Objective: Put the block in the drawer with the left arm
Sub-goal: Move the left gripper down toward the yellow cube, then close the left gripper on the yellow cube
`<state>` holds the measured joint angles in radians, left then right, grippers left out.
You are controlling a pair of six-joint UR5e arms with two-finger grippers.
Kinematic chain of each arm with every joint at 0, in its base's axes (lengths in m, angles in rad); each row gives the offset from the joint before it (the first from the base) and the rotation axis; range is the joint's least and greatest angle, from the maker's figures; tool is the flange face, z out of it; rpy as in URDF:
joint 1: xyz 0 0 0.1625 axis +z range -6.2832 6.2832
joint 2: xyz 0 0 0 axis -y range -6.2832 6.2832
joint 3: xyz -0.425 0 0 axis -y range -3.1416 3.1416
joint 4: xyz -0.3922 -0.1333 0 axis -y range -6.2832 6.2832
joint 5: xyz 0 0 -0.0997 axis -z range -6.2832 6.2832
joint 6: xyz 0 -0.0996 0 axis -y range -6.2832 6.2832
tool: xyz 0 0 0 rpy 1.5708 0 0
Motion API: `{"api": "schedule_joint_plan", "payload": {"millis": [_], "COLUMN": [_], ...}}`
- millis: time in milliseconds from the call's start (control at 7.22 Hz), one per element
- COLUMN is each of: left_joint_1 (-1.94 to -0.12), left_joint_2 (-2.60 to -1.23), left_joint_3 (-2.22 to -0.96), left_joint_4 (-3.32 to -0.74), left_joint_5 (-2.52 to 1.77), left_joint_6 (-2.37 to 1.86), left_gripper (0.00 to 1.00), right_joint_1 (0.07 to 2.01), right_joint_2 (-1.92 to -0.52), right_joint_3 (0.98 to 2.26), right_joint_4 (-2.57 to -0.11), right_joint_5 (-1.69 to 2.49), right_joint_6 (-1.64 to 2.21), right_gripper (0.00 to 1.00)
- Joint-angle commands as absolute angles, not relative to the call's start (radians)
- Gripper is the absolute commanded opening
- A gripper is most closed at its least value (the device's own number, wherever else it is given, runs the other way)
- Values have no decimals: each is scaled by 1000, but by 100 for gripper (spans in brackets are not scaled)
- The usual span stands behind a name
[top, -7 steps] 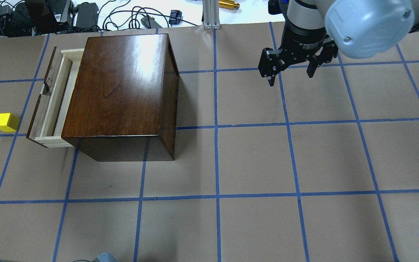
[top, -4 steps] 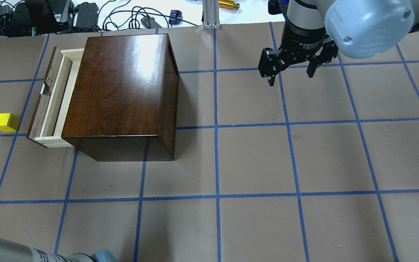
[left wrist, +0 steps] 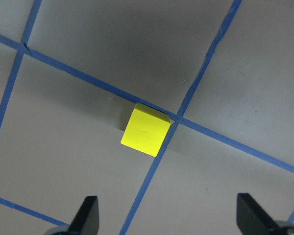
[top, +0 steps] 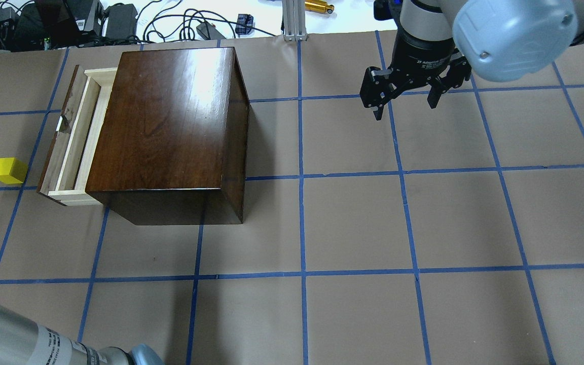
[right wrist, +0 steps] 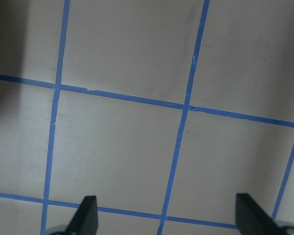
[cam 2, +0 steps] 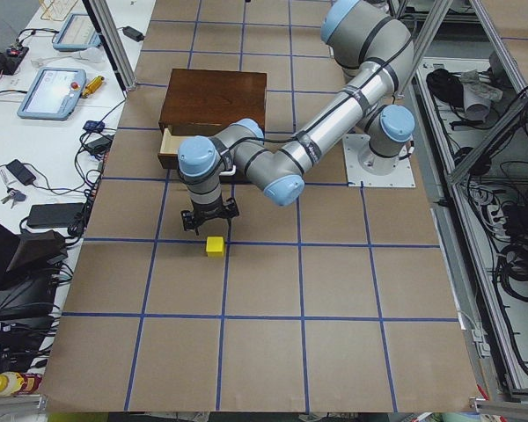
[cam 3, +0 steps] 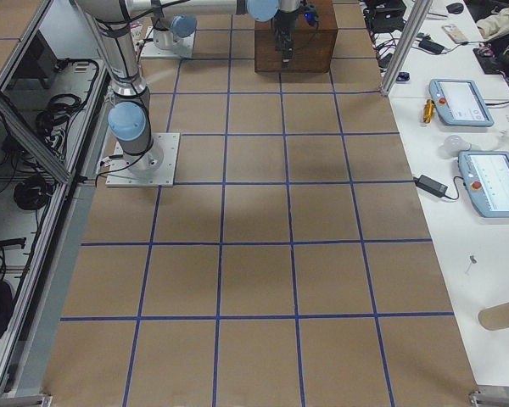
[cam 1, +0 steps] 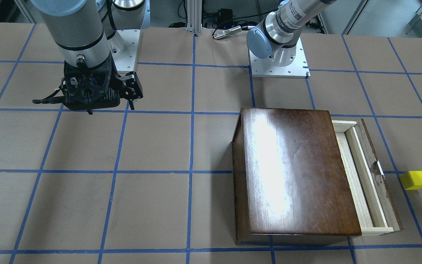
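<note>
"Block point(cam 1: 414, 180) location, front view?"

"On the table point(cam 1: 159, 146), near the drawer point(cam 1: 361, 176) front but apart from it. The drawer stood pulled out of the wooden box point(cam 1: 295, 172)."

"Overhead?"

"The right gripper point(top: 406, 107) hung far from the box, jaws spread, empty."

"Left side view?"

"The left gripper point(cam 2: 209, 218) hovered just short of the block, on the drawer side."

"Left wrist view?"

"Jaws apart, nothing between. The block sat ahead, skewed to the fingers point(left wrist: 88, 218). Advised: centre over it, square the fingers to two flat faces, descend, then close. Bare table showed all round; only the drawer front needed clearing."
</note>
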<state>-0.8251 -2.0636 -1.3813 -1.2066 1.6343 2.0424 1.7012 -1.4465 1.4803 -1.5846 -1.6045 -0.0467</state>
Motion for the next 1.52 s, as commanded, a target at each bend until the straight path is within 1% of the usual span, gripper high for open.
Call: {"api": "schedule_joint_plan", "payload": {"millis": [0,277,831,1386], "left_joint_1": [-825,-825,-825,-825], "left_joint_2": [-2132,-2158,-2177,-2206], "left_joint_3": [-1396,-1428,-1499,-1497], "left_joint_4": [-1146,-1144,-1033,-1008], "left_joint_5": [1623,1615,1603,1600], "left_joint_6": [2210,2267,2322,2327], "left_gripper": [100,100,100,100], "right_joint_1": [1701,1701,1701,1701], "right_joint_2": [-1447,-1447,-1447,-1447], "right_joint_3": [1480,1480,1480,1480], "right_joint_4": [-1585,-1585,-1585,-1585], "right_joint_5": [-1605,-1605,-1605,-1605], "right_joint_6": [-46,-48,-46,-46], "right_gripper": [100,100,100,100]}}
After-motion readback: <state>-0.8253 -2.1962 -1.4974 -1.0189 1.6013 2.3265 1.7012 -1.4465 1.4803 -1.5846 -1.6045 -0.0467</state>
